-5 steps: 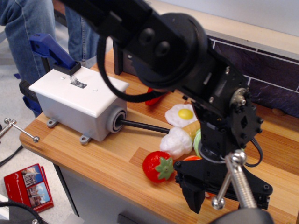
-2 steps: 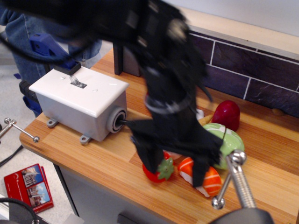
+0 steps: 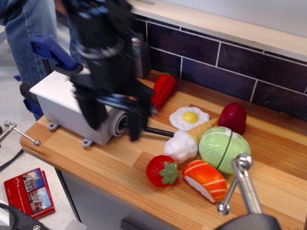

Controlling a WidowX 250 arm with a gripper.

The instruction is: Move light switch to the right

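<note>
Swinging left across the worktop: a second ago I hung over the front right corner above the toy food, and now my gripper (image 3: 112, 117) sits in front of the box (image 3: 57, 103) at the left end. My fingers (image 3: 93, 112) stand apart with nothing between them, blurred by motion. My arm covers the faceplate, so the switch is hidden; it should lie on the box top near the blue clamp (image 3: 50, 50), and I cannot tell its position. The strawberry (image 3: 162, 171), sushi (image 3: 205, 179) and cabbage (image 3: 224, 146) are now uncovered. Judgement: approach nearly done, switch not yet touched; next I must get a fingertip on its left side and push right.
</note>
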